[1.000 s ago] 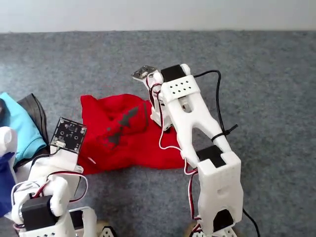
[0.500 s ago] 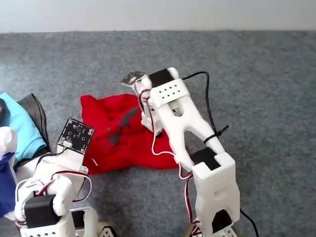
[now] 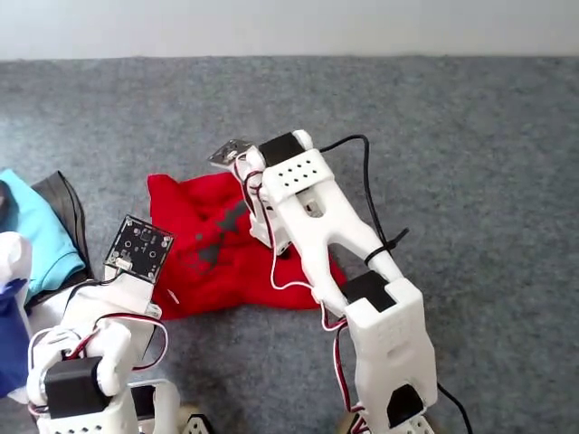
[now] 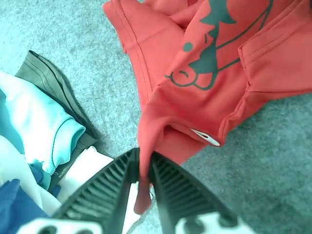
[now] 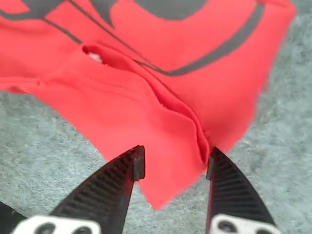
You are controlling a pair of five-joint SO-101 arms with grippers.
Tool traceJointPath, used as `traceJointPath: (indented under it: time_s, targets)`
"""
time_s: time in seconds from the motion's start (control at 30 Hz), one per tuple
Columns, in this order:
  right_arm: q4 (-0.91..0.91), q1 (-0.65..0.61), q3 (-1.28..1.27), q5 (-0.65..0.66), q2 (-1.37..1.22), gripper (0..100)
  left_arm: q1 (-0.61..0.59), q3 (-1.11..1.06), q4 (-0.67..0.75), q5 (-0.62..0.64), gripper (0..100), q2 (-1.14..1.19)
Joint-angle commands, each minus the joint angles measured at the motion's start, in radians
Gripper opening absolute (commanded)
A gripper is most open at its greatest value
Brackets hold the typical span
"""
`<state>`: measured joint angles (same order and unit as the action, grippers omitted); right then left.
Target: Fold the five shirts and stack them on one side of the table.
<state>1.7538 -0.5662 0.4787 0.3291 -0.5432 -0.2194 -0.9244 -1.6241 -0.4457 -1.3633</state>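
Where the red shirt (image 3: 226, 258) lies crumpled on the grey tabletop (image 3: 470, 181), left of the middle and closer to the edge where the arms are based than to the far one, both claws are at it. The left gripper (image 4: 143, 157) has its ribbed black jaws drawn narrow, pinching the hem at the shirt's near left corner, with a strip of red cloth running down between them. The right gripper (image 5: 176, 156) stands wide, one jaw on either side of a folded, pointed corner of the shirt, and the cloth between them is not clamped. From above, the right arm (image 3: 312, 212) leans over the right part of the shirt, whose dark print (image 3: 217, 237) faces up. At the tabletop's left edge sits a heap of other garments: a turquoise shirt (image 3: 36, 237) on a dark olive shirt (image 3: 65, 203), and nearer the arms a blue shirt (image 3: 9, 339) and white cloth (image 4: 85, 170). A band of bare tabletop separates this heap from the red shirt.
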Motion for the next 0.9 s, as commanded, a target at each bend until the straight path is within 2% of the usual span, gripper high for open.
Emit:
traceJointPath:
  time_s: [0.0,0.4,0.6,0.87]
  targets:
    - [0.044,-0.024,0.003,-0.011,0.025,20.7,0.006,0.005,0.015,0.006,1,-0.003]
    - [0.041,0.053,0.005,-0.002,-0.093,20.6,0.006,0.005,0.015,0.006,1,-0.003]
    - [0.039,0.050,0.008,0.057,-0.110,8.7,0.006,0.005,0.015,0.006,1,-0.003]
    - [0.039,0.054,0.009,0.060,-0.101,7.9,0.006,0.004,0.015,0.006,1,-0.003]
